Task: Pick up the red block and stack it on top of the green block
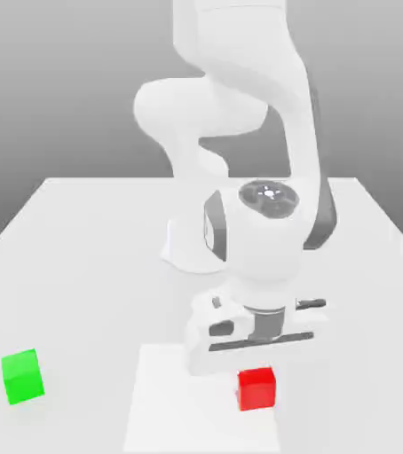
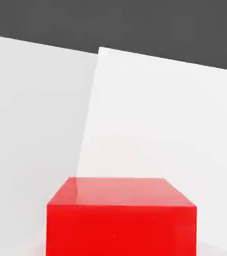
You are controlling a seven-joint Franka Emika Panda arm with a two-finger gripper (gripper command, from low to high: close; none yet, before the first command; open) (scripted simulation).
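The gripper [image 1: 256,368] is down at the red block [image 1: 256,389], near the counter's [image 1: 81,293] front edge; whether it pinches is impossible to tell. Secure an even, centred grip before lifting straight up.

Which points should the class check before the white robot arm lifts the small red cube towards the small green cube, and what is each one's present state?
1. Gripper is down at the small matte red cube: ok.
2. Fingers closed firmly on the red cube: cannot tell.
3. Small matte green cube stands apart from the red one, on the exterior view's left: ok.
4. Top of the green cube free to receive the red one: ok.
5. Red cube already above the green cube, ready to be lowered: not ok.
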